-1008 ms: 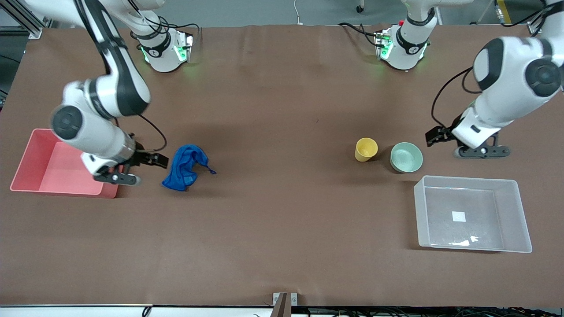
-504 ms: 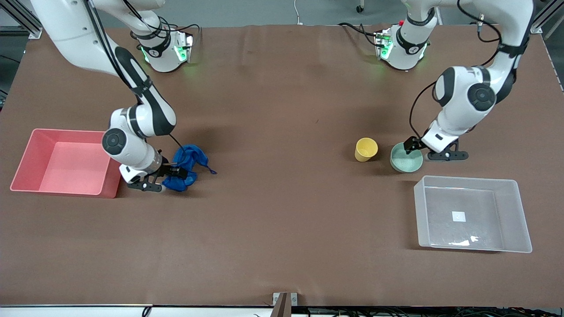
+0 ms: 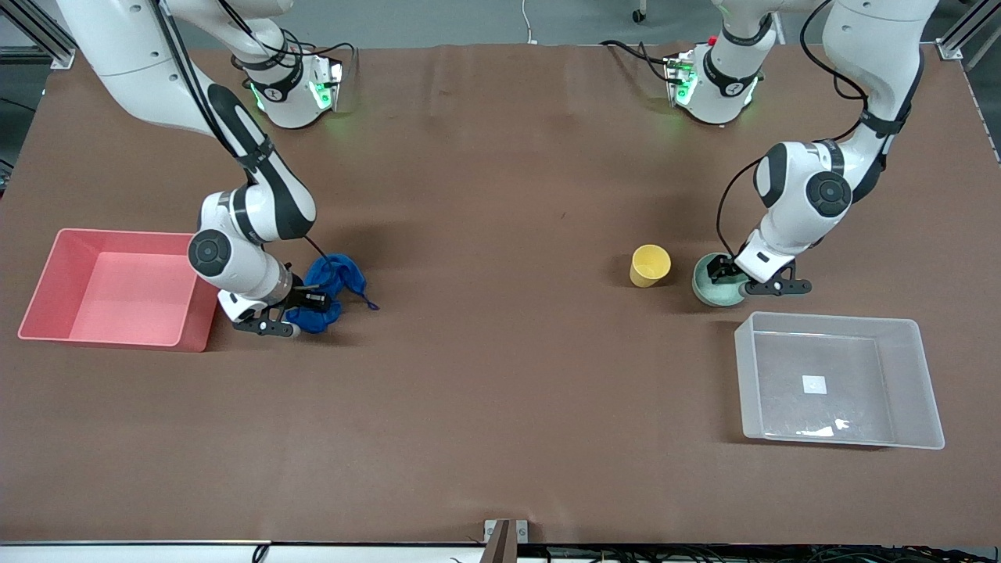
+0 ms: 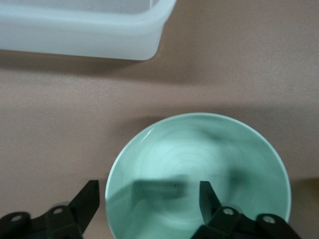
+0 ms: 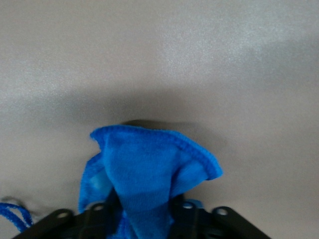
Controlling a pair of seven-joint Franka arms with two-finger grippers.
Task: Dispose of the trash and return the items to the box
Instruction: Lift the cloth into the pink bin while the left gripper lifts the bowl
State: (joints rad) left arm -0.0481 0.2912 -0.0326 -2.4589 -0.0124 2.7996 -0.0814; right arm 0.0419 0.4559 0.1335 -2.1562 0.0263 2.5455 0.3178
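Both arms at pickup, one object each.
Right gripper (image 3: 306, 301) fingers pinch rag (image 3: 332, 275) beside pink bin (image 3: 48, 279); left gripper (image 4: 148, 195) fingers spread, straddling bowl (image 4: 199, 164) rim near box (image 3: 923, 375).

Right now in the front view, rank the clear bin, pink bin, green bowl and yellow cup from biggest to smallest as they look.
1. Clear bin
2. Pink bin, a little smaller
3. Green bowl, partly covered by the left gripper
4. Yellow cup, slightly narrower than the bowl
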